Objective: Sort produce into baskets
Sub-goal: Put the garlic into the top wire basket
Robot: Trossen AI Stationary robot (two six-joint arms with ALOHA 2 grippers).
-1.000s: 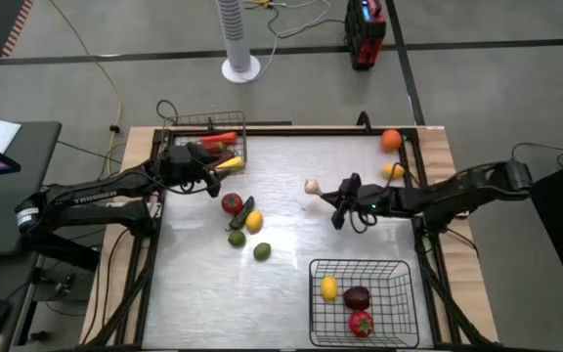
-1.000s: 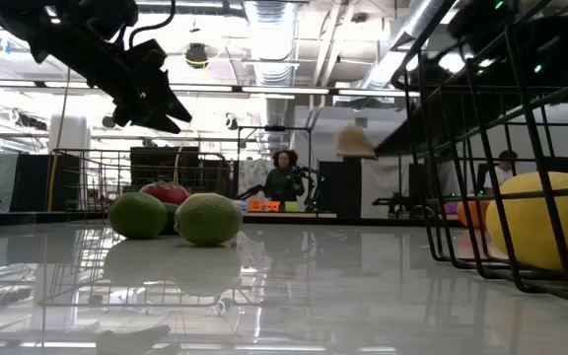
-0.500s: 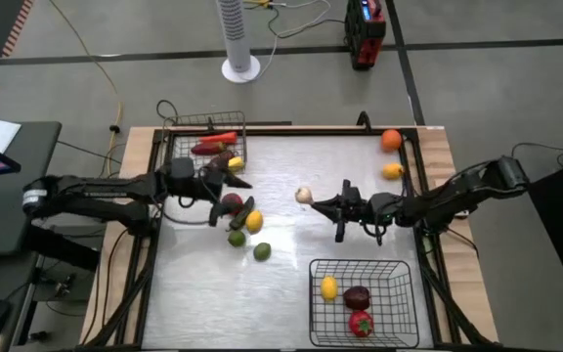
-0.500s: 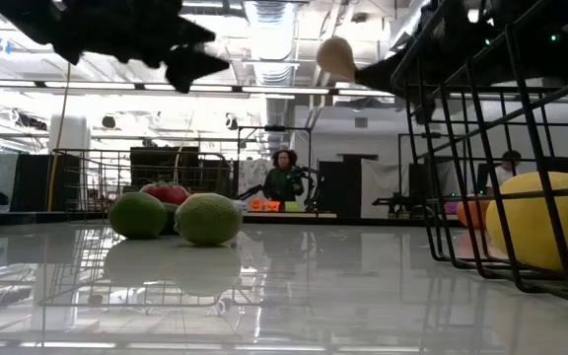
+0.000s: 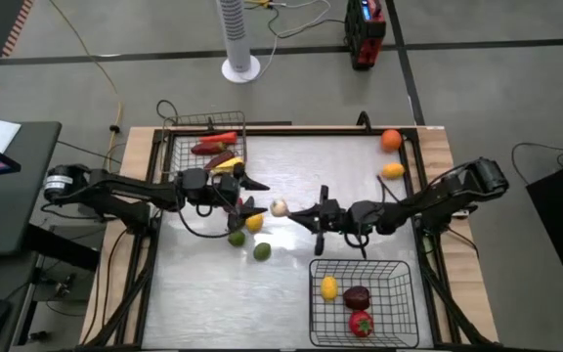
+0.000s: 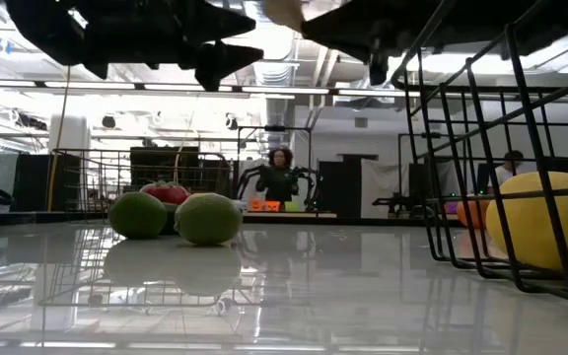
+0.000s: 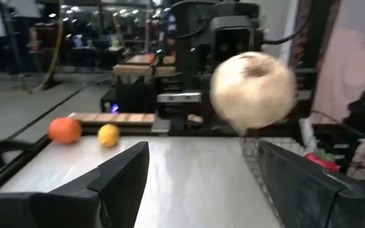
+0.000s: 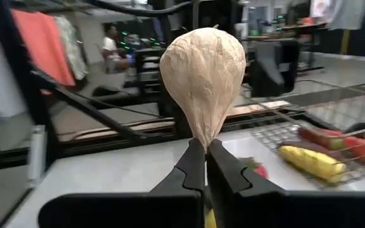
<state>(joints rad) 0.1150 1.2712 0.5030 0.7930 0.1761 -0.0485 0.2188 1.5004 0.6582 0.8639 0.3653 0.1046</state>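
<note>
A cream, garlic-like bulb (image 5: 279,206) hangs over the table's middle, and my right gripper (image 5: 292,210) is shut on it, reaching in level from the right. My left gripper (image 5: 259,193) faces it from the left, open, with the bulb (image 7: 253,88) just beyond its fingertips and untouched. Under them a yellow piece (image 5: 254,222), two green pieces (image 5: 237,238) (image 5: 262,251) and a partly hidden red one (image 5: 231,202) lie on the table. The grey basket (image 5: 176,147) at the far left holds long red and yellow pieces. The black basket (image 5: 399,293) at the near right holds yellow, maroon and red pieces. My right gripper pinches the bulb's narrow pointed end (image 8: 203,136) between its two fingertips (image 8: 192,161). The fingers come level from the table's right. The round body (image 8: 203,69) stands out beyond the fingertips, lifted clear of the table.
An orange (image 5: 391,140) and a small yellow fruit (image 5: 392,170) lie at the far right corner. The table has a raised dark frame (image 5: 151,254) along its sides. Bare tabletop lies at the near left, in front of the green pieces.
My right gripper has carried the bulb toward the table's left and somewhat up, still shut on it. My left gripper has swung away from the grey basket toward the table's middle, tipping level, and now faces the bulb.
</note>
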